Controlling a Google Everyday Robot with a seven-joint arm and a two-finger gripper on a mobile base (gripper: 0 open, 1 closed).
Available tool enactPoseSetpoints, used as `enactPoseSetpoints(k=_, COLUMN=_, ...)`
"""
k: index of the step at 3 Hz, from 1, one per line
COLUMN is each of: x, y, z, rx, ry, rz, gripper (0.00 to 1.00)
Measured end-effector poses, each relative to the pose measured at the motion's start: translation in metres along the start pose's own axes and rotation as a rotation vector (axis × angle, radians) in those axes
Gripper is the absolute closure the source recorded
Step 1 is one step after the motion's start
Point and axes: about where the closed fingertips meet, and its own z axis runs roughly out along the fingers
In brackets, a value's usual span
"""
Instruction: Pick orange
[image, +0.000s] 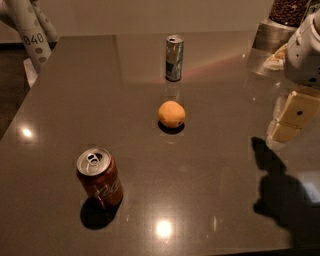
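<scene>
The orange (171, 114) is a small round yellow-orange fruit that sits alone near the middle of the dark glossy table (210, 165). My gripper (289, 122) hangs at the right edge of the view under the white arm (304, 50). It is well to the right of the orange, apart from it and above the table top. It casts a dark shadow on the table in front of it. Nothing shows in its grasp.
A tall silver can (174, 57) stands upright behind the orange. A reddish-brown soda can (99, 177) stands at the front left. A jar of dark beans on a metal base (280, 22) stands at the back right. A white spotted post (30, 35) is at the far left.
</scene>
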Motion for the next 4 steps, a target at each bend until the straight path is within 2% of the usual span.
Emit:
enactPoseSetpoints(k=1, x=-0.001, y=0.0, z=0.0, rx=-0.001, ry=-0.002, rz=-0.001, gripper=0.0)
enactPoseSetpoints(k=2, x=-0.019, y=0.0, z=0.002, rx=-0.032, ry=-0.064, rz=-0.019, gripper=0.0)
enactPoseSetpoints(k=3, x=-0.07, y=0.003, z=0.019, rx=-0.084, ry=-0.193, rz=-0.024, gripper=0.0)
enactPoseSetpoints(k=4, x=-0.104, y=0.0, z=0.034, rx=-0.095, ry=-0.278, rz=0.011, gripper=0.0)
